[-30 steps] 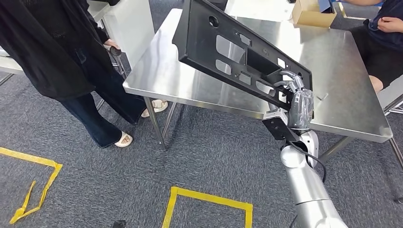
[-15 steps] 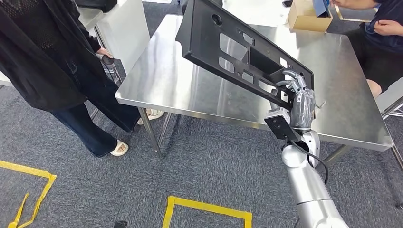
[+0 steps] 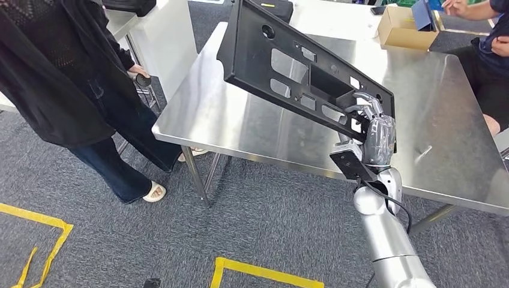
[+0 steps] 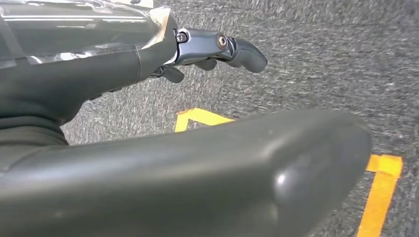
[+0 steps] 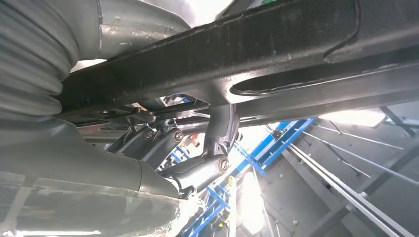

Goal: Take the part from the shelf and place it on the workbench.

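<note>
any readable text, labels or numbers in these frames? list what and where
None legible.
Black part in the right hand: no visible print.
Cardboard box on the steel workbench: no readable marking.
Dark case at the far edge: a small yellow label, too small to read.
Yellow floor tape: plain lines, no characters.

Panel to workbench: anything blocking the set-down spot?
Nothing visible. The right hand holds the black panel tilted above the steel workbench, and the surface under it is bare. A cardboard box sits at the far edge and a person stands off the left corner, both away from the panel.
</note>
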You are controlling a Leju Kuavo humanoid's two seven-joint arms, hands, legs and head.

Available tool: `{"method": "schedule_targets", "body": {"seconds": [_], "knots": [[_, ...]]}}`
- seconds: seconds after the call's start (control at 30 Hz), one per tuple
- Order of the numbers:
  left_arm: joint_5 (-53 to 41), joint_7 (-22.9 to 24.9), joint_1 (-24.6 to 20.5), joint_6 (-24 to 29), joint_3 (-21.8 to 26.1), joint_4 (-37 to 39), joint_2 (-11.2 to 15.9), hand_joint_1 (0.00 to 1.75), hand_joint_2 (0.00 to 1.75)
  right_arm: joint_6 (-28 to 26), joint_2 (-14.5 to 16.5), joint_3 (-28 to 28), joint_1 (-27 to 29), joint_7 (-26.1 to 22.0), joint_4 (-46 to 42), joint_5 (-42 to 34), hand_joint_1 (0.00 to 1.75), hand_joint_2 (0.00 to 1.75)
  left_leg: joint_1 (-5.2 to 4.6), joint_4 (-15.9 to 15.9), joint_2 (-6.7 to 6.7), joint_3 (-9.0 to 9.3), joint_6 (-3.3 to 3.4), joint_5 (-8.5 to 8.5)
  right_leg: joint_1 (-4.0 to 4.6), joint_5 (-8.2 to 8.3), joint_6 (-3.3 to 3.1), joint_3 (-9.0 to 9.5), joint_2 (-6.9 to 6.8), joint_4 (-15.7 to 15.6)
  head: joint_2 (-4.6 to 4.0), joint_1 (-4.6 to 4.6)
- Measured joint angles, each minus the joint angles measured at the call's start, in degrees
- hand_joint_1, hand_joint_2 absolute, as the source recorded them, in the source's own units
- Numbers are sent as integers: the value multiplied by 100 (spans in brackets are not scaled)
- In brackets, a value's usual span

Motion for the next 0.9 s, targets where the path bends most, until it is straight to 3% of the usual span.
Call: {"method": "schedule_targets", "body": {"seconds": [0.07,0.13,0.2,0.27,0.3,0.33,0.37,0.43,0.5,0.6,0.67,0.8,0.83,0.87,0.9], "knots": [[1,1,-3,1,-3,-1,-1,0,0,-1,2,-1,3,1,-8,1,175,175,-3,26,-3,19,-54,-32,8,-3,-146,55,6,-23,0,-4],[0,2,-5,1,-11,-1,-6,0,0,-2,2,-4,-1,2,-19,2,175,175,4,226,12,-55,-99,-69,-28,-20,-222,149,16,-35,0,-11],[0,2,-9,0,-17,-2,-9,0,0,-3,6,-5,-16,1,-26,3,175,175,26,822,33,-402,-162,-216,-48,-80,-298,250,15,-44,0,-25],[-2,2,-5,-1,-20,-2,-9,0,0,-4,16,-4,-14,1,-28,7,175,175,54,1565,45,-926,-223,-478,-45,-153,-345,321,15,-43,0,-38],[-4,3,-1,-3,-21,-2,-8,0,0,-6,17,-6,-3,3,-28,11,175,175,64,1762,50,-1124,-241,-547,-43,-191,-349,358,19,-43,0,-39],[-6,4,2,-7,-22,-2,-8,0,0,-7,17,-9,9,5,-28,18,175,175,69,1748,56,-1216,-246,-495,-42,-232,-341,404,22,-43,0,-40],[-8,5,3,-11,-22,-2,-7,0,0,-8,17,-14,22,7,-31,28,175,175,71,1513,60,-1184,-236,-307,-41,-277,-333,462,25,-43,0,-40],[-9,5,0,-16,-23,-2,-4,0,0,-9,19,-22,38,8,-51,50,175,175,58,686,70,-892,-170,236,-37,-374,-304,592,28,-44,0,-39],[-9,5,-7,-16,-24,-2,1,0,0,-9,20,-31,42,14,-81,67,175,175,24,134,80,-652,-92,452,-16,-457,-244,662,38,-60,0,-33],[-4,0,-6,-17,-25,-3,8,0,0,-8,24,-42,61,47,-123,93,175,175,1,-13,77,-499,15,428,9,-479,-129,698,44,-14,0,-32],[0,-11,-9,-22,-24,-3,9,0,0,-1,27,-51,60,55,-145,105,175,175,20,-65,75,-369,72,419,9,-530,-90,592,39,262,0,-17],[9,-36,-13,-44,-23,-2,14,0,0,21,31,-64,63,67,-153,105,175,175,37,-87,52,-257,116,317,-26,-930,-83,-324,34,1568,0,8],[10,-39,-3,-45,-22,-2,15,0,0,25,32,-67,79,72,-152,105,175,175,38,-85,41,-227,107,279,-44,-951,-54,-467,34,1637,0,8],[11,-42,6,-48,-22,-2,16,0,0,26,32,-69,90,76,-152,105,175,175,43,-84,30,-184,92,239,-66,-849,5,-493,33,1484,0,7],[11,-47,11,-49,-22,-2,16,0,0,26,33,-69,95,76,-152,106,175,175,49,-82,22,-129,70,195,-89,-634,88,-422,32,1151,0,8]]}}
